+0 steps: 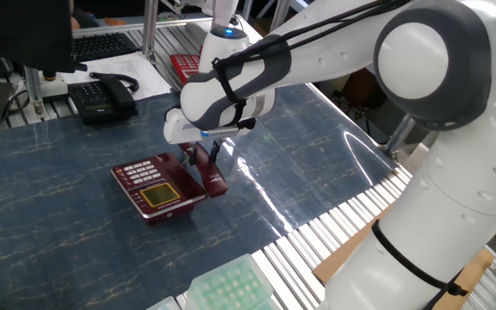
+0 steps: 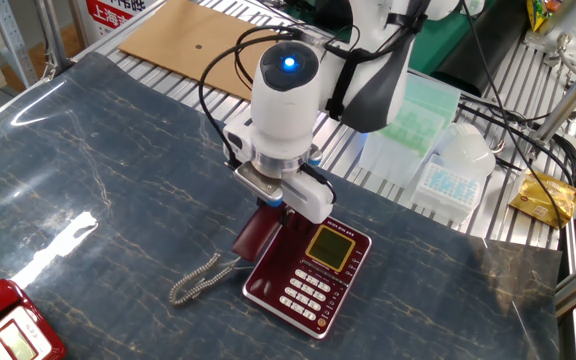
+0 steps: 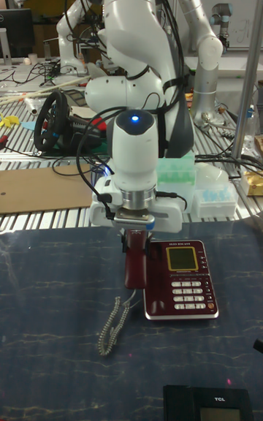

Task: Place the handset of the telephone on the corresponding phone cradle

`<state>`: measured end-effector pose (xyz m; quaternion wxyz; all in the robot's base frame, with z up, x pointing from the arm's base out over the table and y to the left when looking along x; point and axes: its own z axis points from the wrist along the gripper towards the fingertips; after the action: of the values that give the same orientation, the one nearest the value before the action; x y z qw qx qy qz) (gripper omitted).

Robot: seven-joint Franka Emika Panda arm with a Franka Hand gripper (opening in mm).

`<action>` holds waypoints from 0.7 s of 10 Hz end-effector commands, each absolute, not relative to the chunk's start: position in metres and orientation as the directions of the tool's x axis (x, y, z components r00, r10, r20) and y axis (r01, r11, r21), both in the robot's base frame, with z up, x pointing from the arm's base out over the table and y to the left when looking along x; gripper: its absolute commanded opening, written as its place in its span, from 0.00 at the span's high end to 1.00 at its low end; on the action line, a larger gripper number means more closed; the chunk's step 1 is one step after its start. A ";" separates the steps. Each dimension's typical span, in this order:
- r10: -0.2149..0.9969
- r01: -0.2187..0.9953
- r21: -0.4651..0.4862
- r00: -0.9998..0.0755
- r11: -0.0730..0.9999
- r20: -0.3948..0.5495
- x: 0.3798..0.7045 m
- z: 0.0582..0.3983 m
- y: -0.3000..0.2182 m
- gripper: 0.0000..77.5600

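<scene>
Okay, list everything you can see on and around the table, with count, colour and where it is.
telephone: one, dark red, table centre
handset: one, dark red, at the base's side strip, in the hand
cord: one, grey, coiled beside the base
black phone: one, far table edge
bright red phone: one, table corner
cardboard sheet: one, brown, behind the table
pipette tip racks: pale green, clear boxes, off the table's edge
arm: one, white
hand: shut on handset
</scene>
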<state>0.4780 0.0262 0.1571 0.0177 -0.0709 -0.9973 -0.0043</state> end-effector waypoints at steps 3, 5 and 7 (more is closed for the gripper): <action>0.094 0.094 0.004 -0.995 0.996 0.042 0.479 0.158 0.026 0.98; -0.057 -0.056 0.018 -0.996 0.998 0.066 0.479 0.158 0.026 0.98; -0.156 -0.154 0.028 -0.986 0.988 0.065 0.479 0.158 0.026 0.98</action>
<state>0.4778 0.0259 0.1572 0.0284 0.0003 -0.9996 -0.0051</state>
